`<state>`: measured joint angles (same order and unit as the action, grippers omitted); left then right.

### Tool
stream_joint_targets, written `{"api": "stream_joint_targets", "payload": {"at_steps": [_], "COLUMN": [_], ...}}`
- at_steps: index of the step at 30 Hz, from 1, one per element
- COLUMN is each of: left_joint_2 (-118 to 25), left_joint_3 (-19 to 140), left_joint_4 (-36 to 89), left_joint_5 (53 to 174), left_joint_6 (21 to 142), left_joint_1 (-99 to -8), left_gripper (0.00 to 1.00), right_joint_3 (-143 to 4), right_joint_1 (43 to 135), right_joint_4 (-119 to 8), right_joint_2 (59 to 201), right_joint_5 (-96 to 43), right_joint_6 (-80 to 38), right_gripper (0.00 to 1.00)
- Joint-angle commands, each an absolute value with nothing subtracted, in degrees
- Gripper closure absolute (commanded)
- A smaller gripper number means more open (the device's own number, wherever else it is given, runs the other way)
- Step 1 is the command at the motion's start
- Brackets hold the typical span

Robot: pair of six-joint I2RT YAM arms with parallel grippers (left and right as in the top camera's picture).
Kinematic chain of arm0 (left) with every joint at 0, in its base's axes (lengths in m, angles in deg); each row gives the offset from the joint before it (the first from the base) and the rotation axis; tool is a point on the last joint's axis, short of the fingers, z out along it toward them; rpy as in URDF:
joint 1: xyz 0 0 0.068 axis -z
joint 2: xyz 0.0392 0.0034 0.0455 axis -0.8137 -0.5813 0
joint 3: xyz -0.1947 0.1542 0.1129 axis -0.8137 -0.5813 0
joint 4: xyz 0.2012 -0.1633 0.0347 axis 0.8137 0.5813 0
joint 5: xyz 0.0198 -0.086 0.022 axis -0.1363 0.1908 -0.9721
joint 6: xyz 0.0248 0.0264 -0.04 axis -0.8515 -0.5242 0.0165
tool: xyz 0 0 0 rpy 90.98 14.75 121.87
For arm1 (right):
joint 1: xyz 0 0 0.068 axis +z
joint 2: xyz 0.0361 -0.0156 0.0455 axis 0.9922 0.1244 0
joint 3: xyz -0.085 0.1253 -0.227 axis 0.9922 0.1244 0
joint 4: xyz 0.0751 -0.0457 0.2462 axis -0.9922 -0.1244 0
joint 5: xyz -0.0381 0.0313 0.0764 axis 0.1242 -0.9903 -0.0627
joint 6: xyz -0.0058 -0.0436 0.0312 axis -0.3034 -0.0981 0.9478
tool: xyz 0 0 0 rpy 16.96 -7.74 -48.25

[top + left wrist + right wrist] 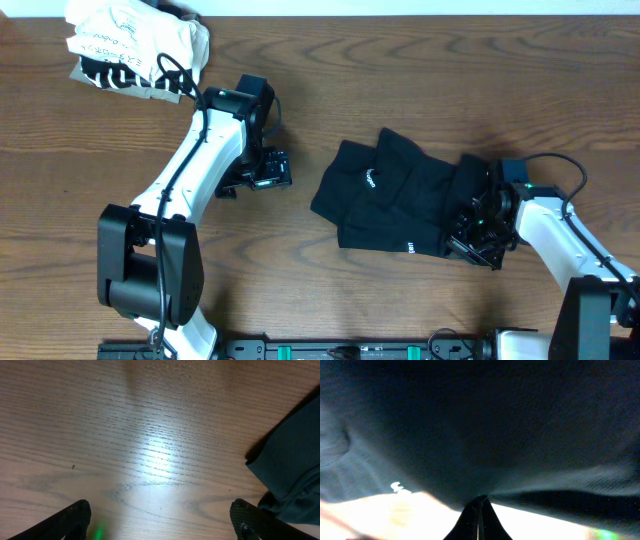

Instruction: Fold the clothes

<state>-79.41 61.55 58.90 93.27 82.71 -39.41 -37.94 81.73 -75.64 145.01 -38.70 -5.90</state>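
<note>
The clothes (400, 195), a crumpled black shirt with tiny white logo marks, lie on the wooden table (330, 90) right of centre. My right gripper (470, 235) is at the shirt's right edge. In the right wrist view the black fabric (480, 425) fills the frame and creases run toward the right gripper (481, 499), which is shut on the cloth's edge. My left gripper (262, 175) hovers left of the shirt. It stands open (160, 520) over bare wood, with a corner of the shirt (295, 465) just beyond its right finger (247, 517).
A white folded bundle (135, 45) with black lettering lies at the table's far left corner, behind the left arm. The base rail of the arms (350, 350) runs along the near edge.
</note>
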Motion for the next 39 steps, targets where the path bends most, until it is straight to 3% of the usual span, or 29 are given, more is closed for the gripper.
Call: {"api": "stream_joint_targets", "payload": {"at_steps": [1,5,7,16,28,39], "left_joint_2": [-79.28,-79.26,-79.28,-79.26,-79.26,-79.28], "left_joint_3": [61.22,61.2,61.22,61.22,61.22,61.22], "left_joint_4": [59.03,58.81,58.57,57.52,57.5,57.28], "left_joint_5": [93.05,93.05,93.05,93.05,93.05,93.05], "left_joint_6": [83.0,83.02,83.02,83.02,83.0,83.0], "left_joint_1": [-39.61,-39.61,-39.58,-39.61,-39.58,-39.61], "left_gripper": [0.09,0.09,0.09,0.09,0.09,0.09], "right_joint_3": [-42.81,-49.5,-51.86,-52.87,-52.87,-52.93], "right_joint_1": [80.37,76.96,75.74,74.89,75.04,76.55], "right_joint_4": [-76.01,-75.6,-74.02,-64.98,-57.13,-54.03], "right_joint_2": [142.67,139.59,138.96,141.82,155.68,163.74], "right_joint_5": [-44.98,-47.82,-46.68,-36.78,-41.24,-41.3], "right_joint_6": [-8.68,-12.76,-12.81,-10.69,-10.66,-10.73], "right_gripper": [0.98,0.86,0.68,0.64,0.73,0.7]}}
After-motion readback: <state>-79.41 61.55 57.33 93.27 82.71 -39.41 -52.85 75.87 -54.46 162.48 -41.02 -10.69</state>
